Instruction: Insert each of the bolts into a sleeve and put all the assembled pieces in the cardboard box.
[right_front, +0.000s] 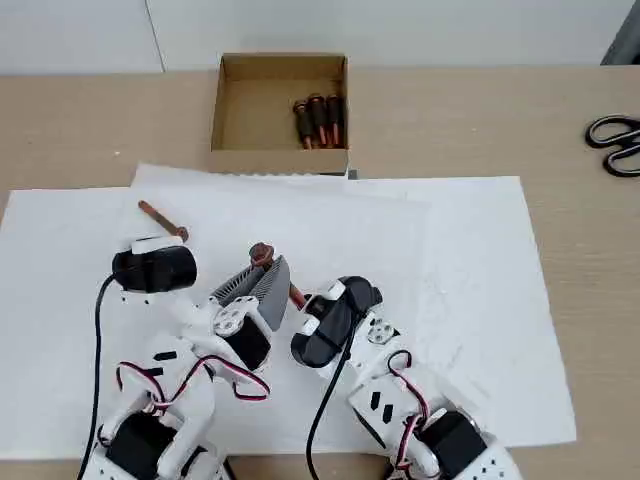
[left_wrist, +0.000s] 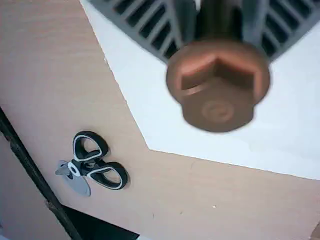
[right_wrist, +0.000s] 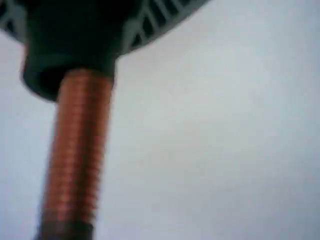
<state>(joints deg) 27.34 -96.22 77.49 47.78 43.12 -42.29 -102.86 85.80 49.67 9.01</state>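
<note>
- Pale wooden bench (right_front: 500, 110) with a white paper sheet (right_front: 450, 260) spread over it is my working ground. Scissors (right_front: 615, 145) lie near its far edge, well apart from the job.
- My left claw (right_front: 262, 283) is clamped on a bolt (left_wrist: 217, 85). Its hex head stands proud of the fingers, above the middle of the paper.
- My right claw (right_front: 303, 300), just beside the left one, is closed round a black sleeve (right_wrist: 65, 55). A copper thread (right_wrist: 77, 150) runs out of the sleeve's mouth, so I judge the bolt to be only partly in.
- To do this well I should set both axes in one line and push straight. A skewed push would likely bind the thread against the bore.
- The grip on the sleeve must be firm while the bolt seats, and I'd loosen the left claw only once the shaft is home.
- Three assembled pieces (right_front: 318, 120) lie in the cardboard box (right_front: 255, 110) at the back of the bench. A second bolt (right_front: 163, 220) lies loose on the paper, its turn to come.
</note>
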